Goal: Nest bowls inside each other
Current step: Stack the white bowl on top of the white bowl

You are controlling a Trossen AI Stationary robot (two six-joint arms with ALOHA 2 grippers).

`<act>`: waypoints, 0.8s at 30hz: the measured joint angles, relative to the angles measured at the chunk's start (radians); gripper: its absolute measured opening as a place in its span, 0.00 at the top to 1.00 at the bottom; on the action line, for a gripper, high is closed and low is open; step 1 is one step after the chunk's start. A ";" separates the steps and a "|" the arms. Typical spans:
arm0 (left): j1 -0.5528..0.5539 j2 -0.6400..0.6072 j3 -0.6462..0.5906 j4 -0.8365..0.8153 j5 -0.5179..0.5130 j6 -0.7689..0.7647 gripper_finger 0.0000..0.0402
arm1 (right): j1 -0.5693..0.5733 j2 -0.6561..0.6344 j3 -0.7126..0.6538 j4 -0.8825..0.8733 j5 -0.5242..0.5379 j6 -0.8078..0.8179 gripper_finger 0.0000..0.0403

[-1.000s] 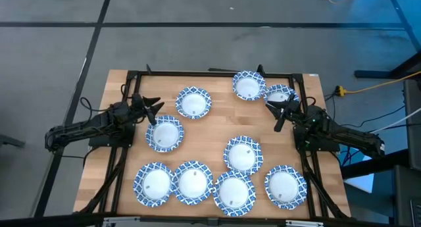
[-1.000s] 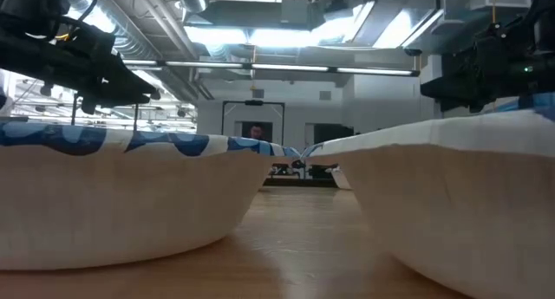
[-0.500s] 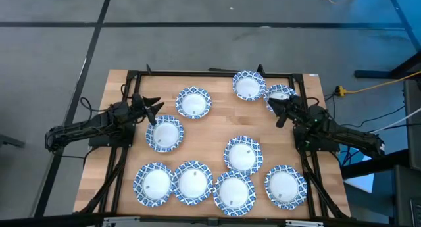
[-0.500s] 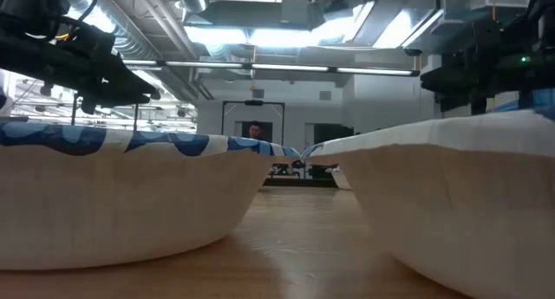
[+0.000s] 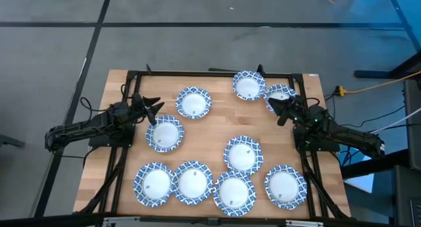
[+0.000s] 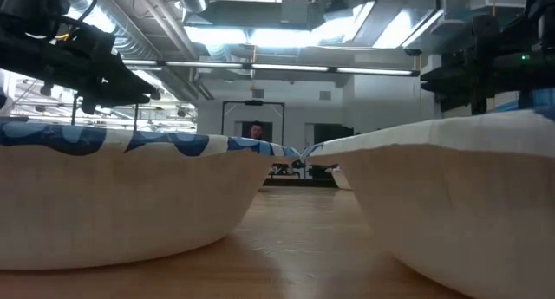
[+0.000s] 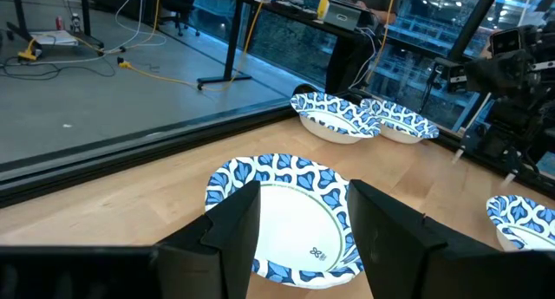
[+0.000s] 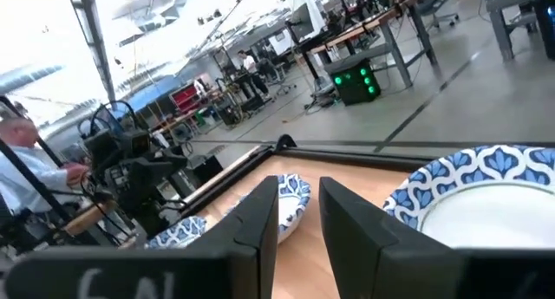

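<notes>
Hovering right hand [image 5: 284, 110], fingers narrowly parted

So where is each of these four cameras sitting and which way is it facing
High view: above the table, straight down on nine bowls, left gripper and right gripper.
Low view: at tabletop height between two near bowls, facing the room; both arms show at the top corners.
Left wrist view: on the left arm, facing a bowl between its own fingers.
Right wrist view: on the right arm, its fingers facing across the table.
Shared: both wrist views show the other arm.
</notes>
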 joint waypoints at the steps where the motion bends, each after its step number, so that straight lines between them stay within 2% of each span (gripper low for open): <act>1: 0.000 0.000 0.000 0.000 0.000 0.000 0.58 | 0.000 0.000 0.000 0.010 -0.007 0.007 0.78; 6: 0.000 0.000 0.000 0.000 0.000 0.000 0.58 | 0.000 0.000 0.000 0.081 -0.050 0.147 0.78; 9: 0.000 0.000 0.000 0.000 0.000 0.000 0.58 | 0.000 0.000 0.000 0.084 -0.050 0.153 0.78; 20: 0.000 0.000 0.000 0.000 0.000 0.000 0.58 | 0.000 0.000 0.000 0.077 -0.052 0.064 0.78; 24: 0.000 0.000 0.000 0.000 0.000 0.000 0.58 | 0.000 0.000 0.021 -0.004 -0.121 -0.053 0.78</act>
